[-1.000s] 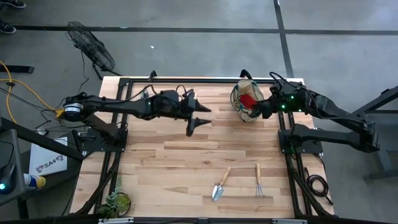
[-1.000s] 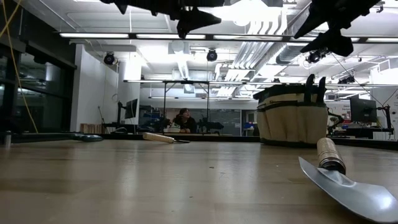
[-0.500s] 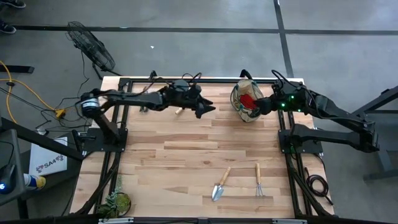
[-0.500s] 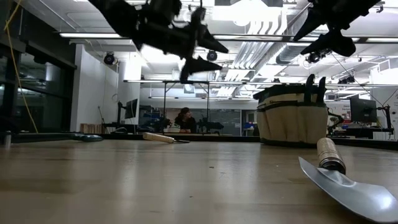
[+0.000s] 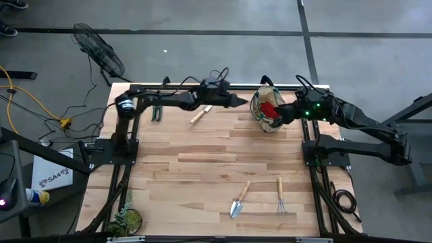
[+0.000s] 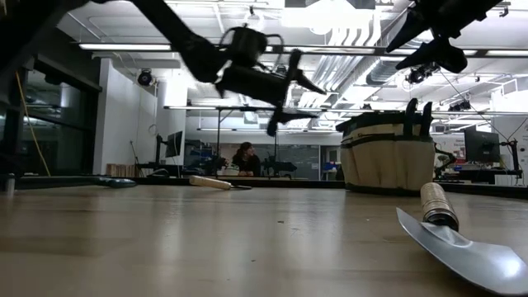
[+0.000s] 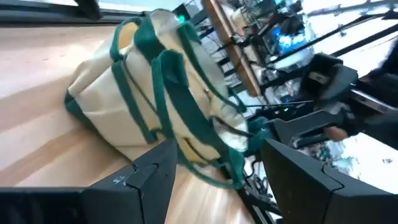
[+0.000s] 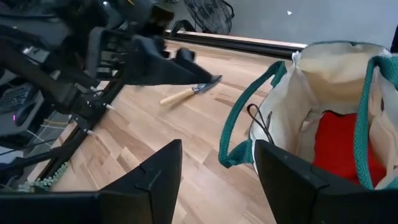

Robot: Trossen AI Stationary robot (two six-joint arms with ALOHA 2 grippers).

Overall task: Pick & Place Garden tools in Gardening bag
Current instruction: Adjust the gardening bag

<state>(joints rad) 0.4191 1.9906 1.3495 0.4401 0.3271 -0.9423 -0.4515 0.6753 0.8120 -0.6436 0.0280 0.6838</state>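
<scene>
**Friend:** What do you see from up top?

**Me:** I see the gardening bag [image 5: 266, 110] in the upper right part of the table [image 5: 202, 169]. Something red [image 5: 271, 108] lies inside it. My left gripper [image 5: 239, 102] is just to the left of the bag, up in the air, and its fingers stand apart with nothing between them. My right gripper [image 5: 282, 115] is at the bag's right edge, also spread wide and holding nothing.

**Friend:** Where are the tools?

**Me:** One trowel [image 5: 238, 199] and the hand rake [image 5: 281, 196] lie near each other in the lower middle of the frame, well apart from the bag. Another trowel [image 5: 201, 113] lies near the top, under my left arm. The pruners [image 5: 156, 113] are further left, by the table's top edge.

**Friend:** And from the low camera?

**Me:** A trowel's [image 6: 462, 245] shiny blade fills the lower right. The bag [image 6: 388, 153] stands upright behind it. A person [image 6: 245, 158] sits far back in the room.

**Friend:** Anything else?

**Me:** A leafy plant [image 5: 125, 219] sits in the lower left corner.
</scene>
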